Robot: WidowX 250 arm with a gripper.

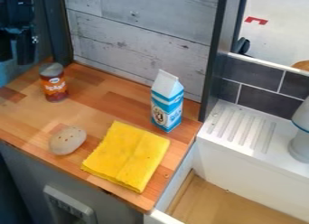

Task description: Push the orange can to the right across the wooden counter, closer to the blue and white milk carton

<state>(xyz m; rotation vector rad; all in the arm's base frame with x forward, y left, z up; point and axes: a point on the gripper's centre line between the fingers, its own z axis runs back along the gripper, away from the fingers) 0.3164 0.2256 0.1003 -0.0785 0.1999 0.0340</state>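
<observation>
I count: wooden counter, one; orange-labelled can, upper left, one; gable-top carton, just right of centre, one; folded yellow cloth, lower centre, one; pale oval object, lower left, one; ribbed drainboard, right, one.

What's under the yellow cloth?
The cloth lies on the wooden counter, whose wood shows around its edges. The part beneath is covered, so I can't tell whether anything small or flat is there.
</observation>
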